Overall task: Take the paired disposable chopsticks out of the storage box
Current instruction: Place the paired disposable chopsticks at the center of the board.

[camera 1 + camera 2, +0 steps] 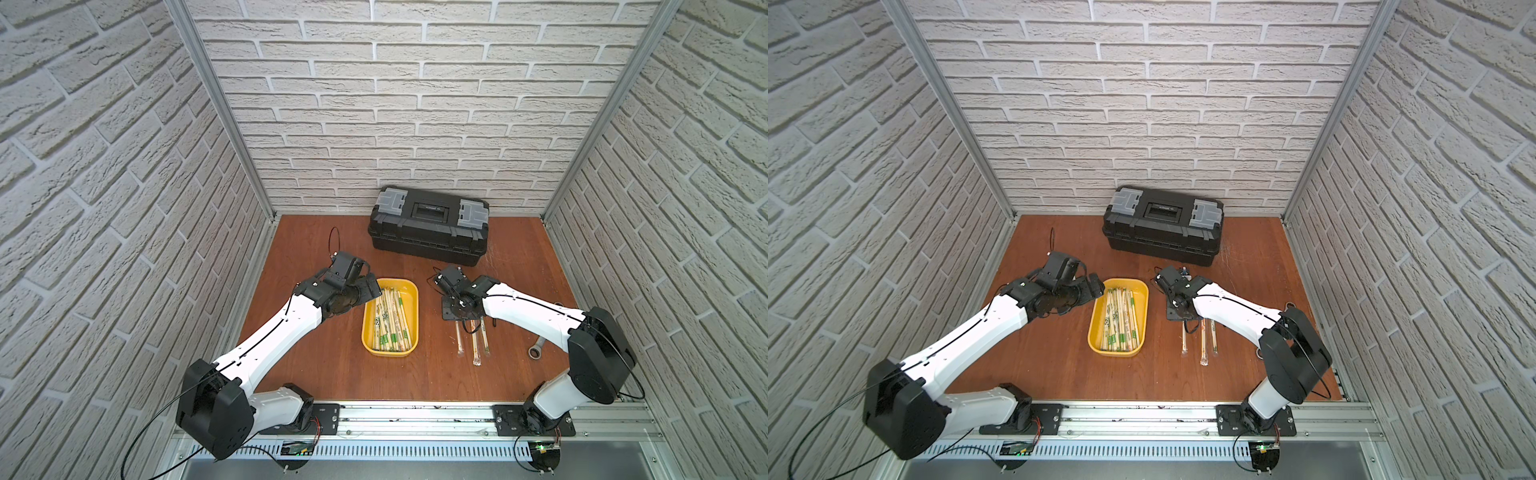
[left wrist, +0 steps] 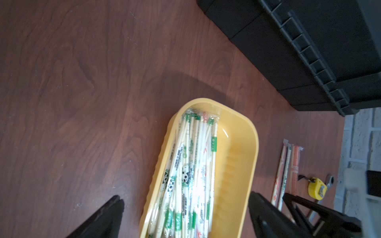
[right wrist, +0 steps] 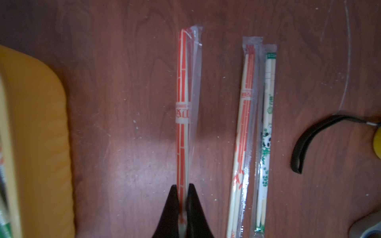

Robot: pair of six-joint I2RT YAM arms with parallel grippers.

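Right gripper (image 3: 183,186), closest to its wrist lens: black fingers pinched together on the near end of one sleeved chopstick pair (image 3: 183,92), orange bamboo print, which is held above the table (image 3: 123,144) outside the yellow tray (image 3: 41,123); judged a set-down, the pair being lined up beside two others so that what comes out forms one tidy row. Neighbours: orange-printed pair (image 3: 245,123) and green panda-printed pair (image 3: 267,127), touching side by side, well apart from the tray. Left gripper (image 2: 185,203): jaws spread wide, hanging over the far end of the tray, probably readied to pick the next pair. Chopsticks (image 2: 191,164) in the tray: a loose bundle lying lengthwise against one long wall, the other side bare. Markings: orange band of characters too blurred to read; green characters and panda figures on several sleeves, likewise illegible; no brand made out. Also present: black toolbox (image 1: 428,224) at the back wall, lid shut, small pale lettering on its handle recess unreadable; yellow tape measure (image 2: 316,188) beside a wrench (image 1: 536,347).
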